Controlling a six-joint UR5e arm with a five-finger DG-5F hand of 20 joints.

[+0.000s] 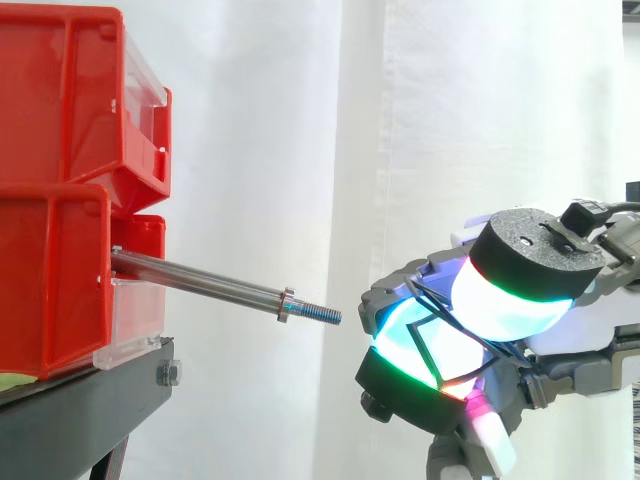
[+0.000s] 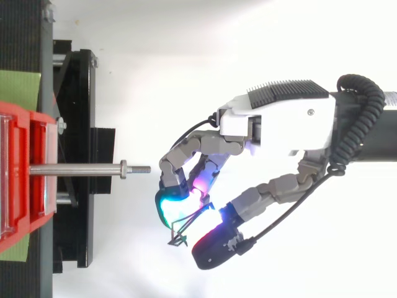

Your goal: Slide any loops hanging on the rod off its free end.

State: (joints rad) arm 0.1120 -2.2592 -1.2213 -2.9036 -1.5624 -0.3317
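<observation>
A bare steel rod [image 1: 200,282] [image 2: 74,169] sticks out of the red bins to the right and ends in a nut and a threaded tip [image 1: 320,315]; nothing hangs on it. My hand [image 2: 279,124] [image 1: 530,255] floats just right of that tip and slightly below it, fingers curled. A thin black loop [image 2: 185,225] [image 1: 432,338] is pinched between the glowing pads, drawn across them and clear of the rod. A small gap separates the nearest finger from the threaded tip.
Stacked red bins [image 1: 60,200] [image 2: 18,174] rest on a black stand [image 1: 90,400] [image 2: 74,124] at the left. A white curtain [image 1: 300,120] hangs behind. Open air lies under the rod and around my hand.
</observation>
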